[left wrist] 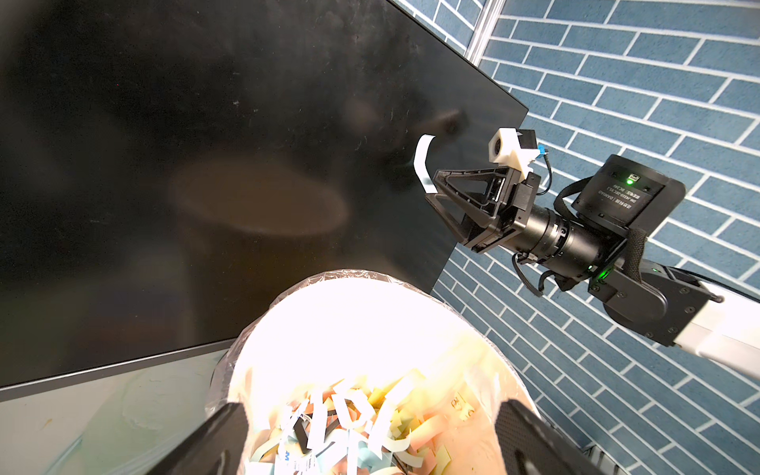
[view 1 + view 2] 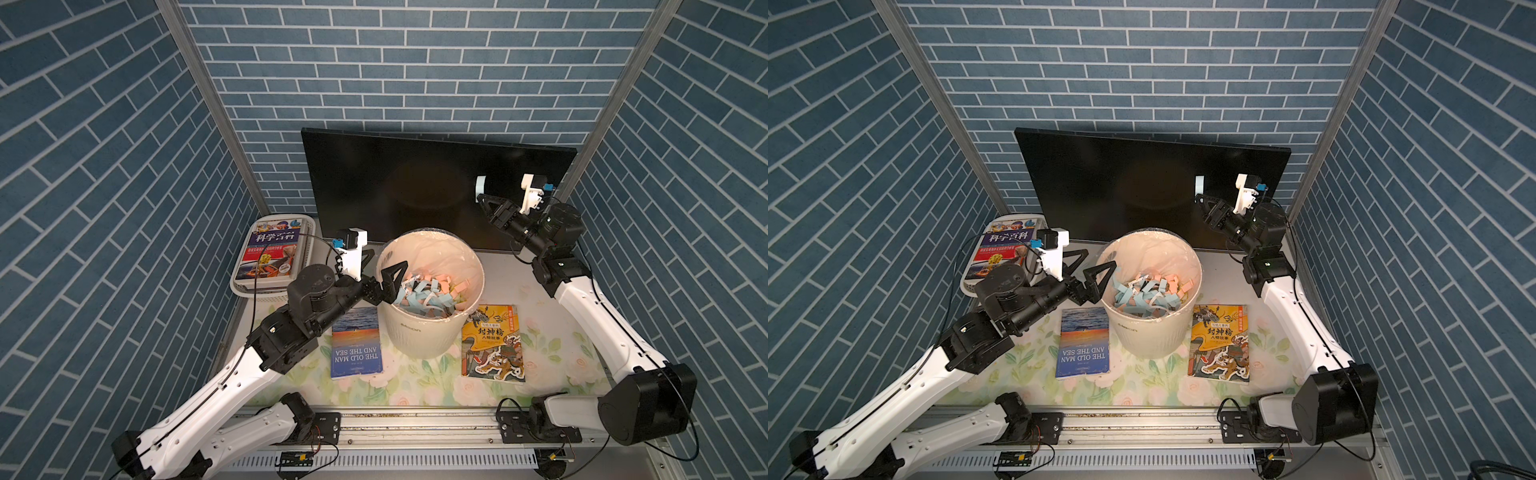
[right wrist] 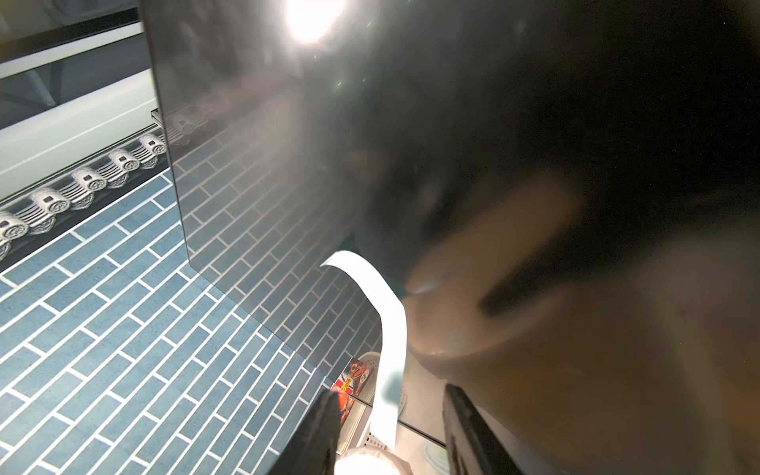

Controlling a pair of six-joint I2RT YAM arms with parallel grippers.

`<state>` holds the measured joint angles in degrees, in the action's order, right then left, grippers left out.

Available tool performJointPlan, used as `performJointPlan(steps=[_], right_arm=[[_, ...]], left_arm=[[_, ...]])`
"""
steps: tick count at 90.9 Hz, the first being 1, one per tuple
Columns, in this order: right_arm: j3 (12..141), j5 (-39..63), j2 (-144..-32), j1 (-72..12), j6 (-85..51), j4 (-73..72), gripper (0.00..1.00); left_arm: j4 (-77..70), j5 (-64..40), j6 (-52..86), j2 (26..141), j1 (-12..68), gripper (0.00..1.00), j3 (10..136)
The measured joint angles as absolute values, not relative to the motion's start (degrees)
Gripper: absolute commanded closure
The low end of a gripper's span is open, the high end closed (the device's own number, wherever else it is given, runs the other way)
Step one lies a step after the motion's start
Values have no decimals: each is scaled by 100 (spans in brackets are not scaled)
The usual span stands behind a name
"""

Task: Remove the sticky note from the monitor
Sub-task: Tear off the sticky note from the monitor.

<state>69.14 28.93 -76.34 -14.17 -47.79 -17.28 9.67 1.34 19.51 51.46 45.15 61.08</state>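
In both top views I see the monitor [image 2: 395,187] standing upright just behind the white bin [image 2: 415,336]; the sticky note [image 2: 480,185], a pale strip, sits on the screen above the bin, off toward its right-arm side; my right gripper [image 2: 478,195] is up at the note's lower end; my left gripper [image 2: 384,262] hangs over the bin's rim on the left-arm side, fingers spread wide and holding nothing; the bin holds coloured paper scraps [image 2: 428,291]. From the left wrist, the note [image 1: 421,160] is stuck by its upper end and bows away from the glass; its lower end lies between the right gripper's [image 1: 432,186] tips, above the bin [image 1: 349,329]. From the right wrist, the note [image 3: 390,312] runs down between the two fingers [image 3: 325,427]; they stand narrow, with a slim gap on either side of the paper.
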Motion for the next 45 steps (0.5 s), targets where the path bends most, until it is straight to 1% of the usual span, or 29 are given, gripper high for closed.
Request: performJointPlan(steps=[11,19,31,42,45], right_arm=[[6965,2919,-7671,-1417,-4812,-1758,71],[6984,2943,-7673,-1417,-4836,-1809,80],[6995,2978,-7673,-1417,-4847,-1846,89],[6997,2991,-7673,-1417,-4862,-1859,99],[6997,2998,-7673,-1417,-4866,-1861,100]], left_arm=[[967,148,1951,5120,4512,0,6104],[967,150,1949,5109,4512,0,6104],[967,152,1949,5103,4512,0,6104],[967,163,1949,5078,4512,0,6101],[967,169,1949,5068,4512,0,6101]])
